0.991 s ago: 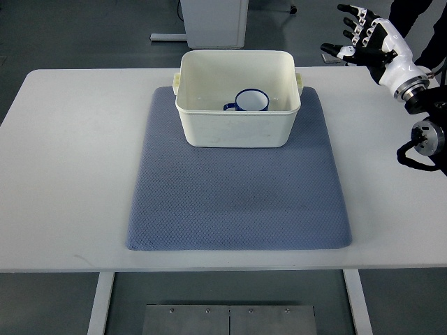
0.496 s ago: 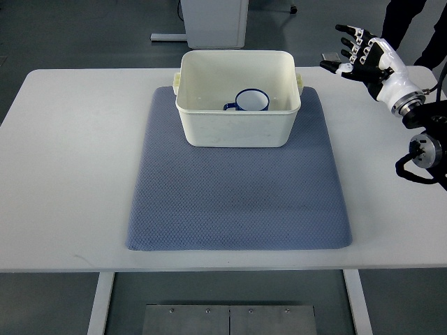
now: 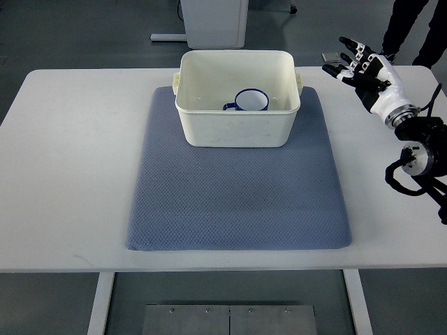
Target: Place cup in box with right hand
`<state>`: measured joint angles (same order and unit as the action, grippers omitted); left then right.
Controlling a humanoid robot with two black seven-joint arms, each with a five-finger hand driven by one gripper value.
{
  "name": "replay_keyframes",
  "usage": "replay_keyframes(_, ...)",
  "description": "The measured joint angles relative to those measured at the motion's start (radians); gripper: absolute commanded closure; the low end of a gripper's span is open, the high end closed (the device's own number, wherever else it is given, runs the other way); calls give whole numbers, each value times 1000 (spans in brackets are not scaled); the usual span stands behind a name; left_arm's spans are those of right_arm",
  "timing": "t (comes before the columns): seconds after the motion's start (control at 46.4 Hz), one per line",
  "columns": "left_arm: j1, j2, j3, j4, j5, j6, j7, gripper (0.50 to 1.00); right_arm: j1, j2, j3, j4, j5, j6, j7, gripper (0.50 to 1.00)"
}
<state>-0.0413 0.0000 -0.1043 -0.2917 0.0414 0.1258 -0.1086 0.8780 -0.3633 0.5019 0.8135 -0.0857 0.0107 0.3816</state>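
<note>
A white enamel cup (image 3: 251, 101) with a dark blue rim and handle stands upright inside the cream plastic box (image 3: 237, 129), toward its near right side. The box sits at the far end of a blue-grey quilted mat (image 3: 237, 188). My right hand (image 3: 356, 64) hovers over the table's far right, well to the right of the box, fingers spread and holding nothing. Its black and white forearm runs down to the right edge. The left arm does not show.
The white table (image 3: 70, 160) carries the mat and box. A white cabinet base (image 3: 213, 21) stands behind the table. A person's dark legs (image 3: 412, 28) are at the top right, beyond the table's far corner.
My right hand has dropped lower, with its forearm sliding down the right edge. The cup and box have not moved.
</note>
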Motion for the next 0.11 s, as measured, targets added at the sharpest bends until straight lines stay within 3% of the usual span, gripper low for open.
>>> replay_keyframes(0.108,0,0,0,0,0,0,0,500,-17,21,34,-25,7,0,1,500)
